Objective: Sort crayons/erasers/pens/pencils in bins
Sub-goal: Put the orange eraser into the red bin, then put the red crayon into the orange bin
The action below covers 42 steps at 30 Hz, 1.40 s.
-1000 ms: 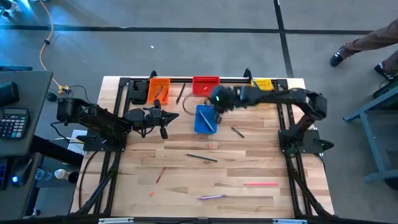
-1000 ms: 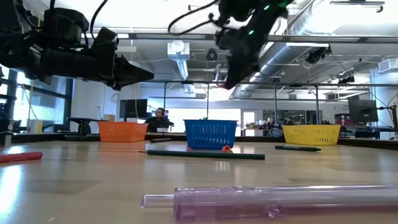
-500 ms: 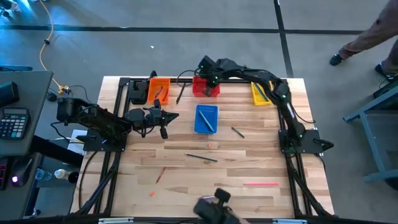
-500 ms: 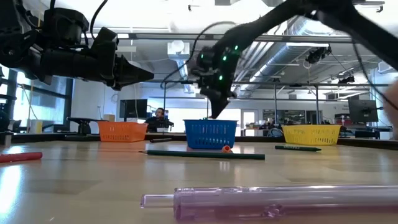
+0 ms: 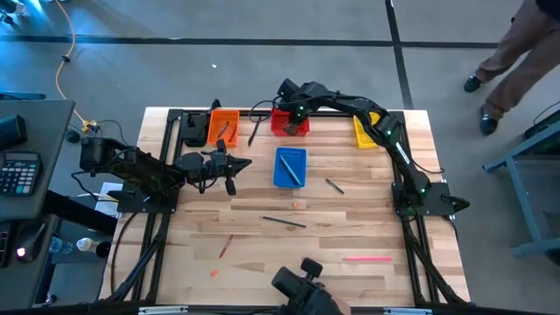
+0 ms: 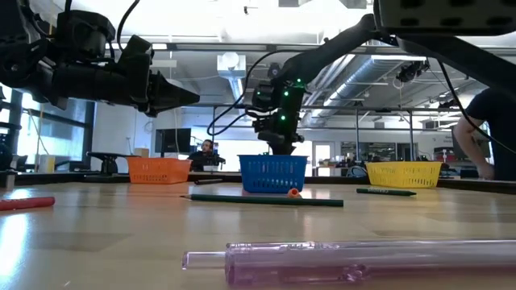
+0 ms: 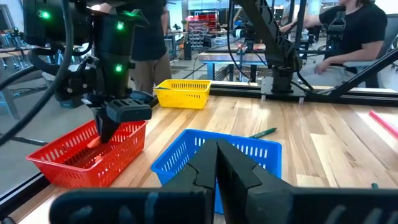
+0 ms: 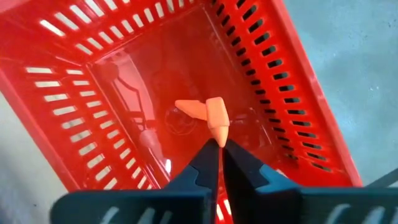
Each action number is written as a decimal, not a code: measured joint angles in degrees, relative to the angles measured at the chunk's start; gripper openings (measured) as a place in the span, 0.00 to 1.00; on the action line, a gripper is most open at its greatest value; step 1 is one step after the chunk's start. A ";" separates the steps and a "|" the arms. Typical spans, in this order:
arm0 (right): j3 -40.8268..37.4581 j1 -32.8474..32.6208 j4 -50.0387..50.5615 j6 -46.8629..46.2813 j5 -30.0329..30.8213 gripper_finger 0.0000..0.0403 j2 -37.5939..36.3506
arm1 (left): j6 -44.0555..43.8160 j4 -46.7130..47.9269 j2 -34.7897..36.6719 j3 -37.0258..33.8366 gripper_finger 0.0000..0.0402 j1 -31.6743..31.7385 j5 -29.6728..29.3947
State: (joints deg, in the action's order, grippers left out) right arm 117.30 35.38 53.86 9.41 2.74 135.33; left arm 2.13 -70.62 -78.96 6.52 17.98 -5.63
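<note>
My right gripper point(image 5: 293, 115) reaches to the far edge and points down into the red bin point(image 5: 303, 128). It is shut on an orange-red eraser point(image 8: 215, 117). A second orange lump point(image 8: 188, 107) shows right beside that eraser over the bin floor. From the left wrist view, the right gripper's fingers point(image 7: 111, 126) dip inside the red bin point(image 7: 59, 163). My left gripper point(image 5: 234, 164) hovers shut, left of the blue bin point(image 5: 290, 167), which holds a pen. The orange bin point(image 5: 224, 127) and yellow bin point(image 5: 367, 131) stand at the far edge. My right gripper pinches the orange-red eraser by its narrow end point(image 8: 218, 138), only at the fingertips. It comes from above, pointing down into the red bin. The eraser sticks out beyond the tips toward the bin floor; whether it touches the floor or the other lump, I cannot tell.
Loose on the table lie dark pencils point(image 5: 284, 221) point(image 5: 335, 185) point(image 5: 255, 132), a pink pen point(image 5: 367, 258), a red crayon point(image 5: 226, 246) and small erasers point(image 5: 298, 205) point(image 5: 213, 272). A purple pen point(image 6: 347, 258) lies near the near edge. A dark device point(image 5: 302, 287) stands there. A person walks beyond the table's right.
My right arm swung from above the blue bin toward the far edge and came down into the red bin, carrying the eraser. A dark device came into the high view at the near edge, over the purple pen.
</note>
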 joint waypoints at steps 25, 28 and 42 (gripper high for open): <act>0.00 -1.38 0.76 4.88 -5.15 0.02 -10.81 | 0.00 0.25 0.00 0.00 0.00 0.00 0.07; -0.02 -1.38 -2.05 4.92 -6.46 0.02 -11.26 | 0.00 0.27 0.00 0.00 0.00 0.00 0.07; -37.52 -4.92 -51.25 -5.01 -6.25 0.00 -20.00 | 0.01 0.95 0.00 0.00 0.00 0.00 0.22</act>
State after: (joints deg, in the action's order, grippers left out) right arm 79.77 30.45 2.61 4.39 -3.51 115.33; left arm 2.14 -69.66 -78.96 6.52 17.98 -5.41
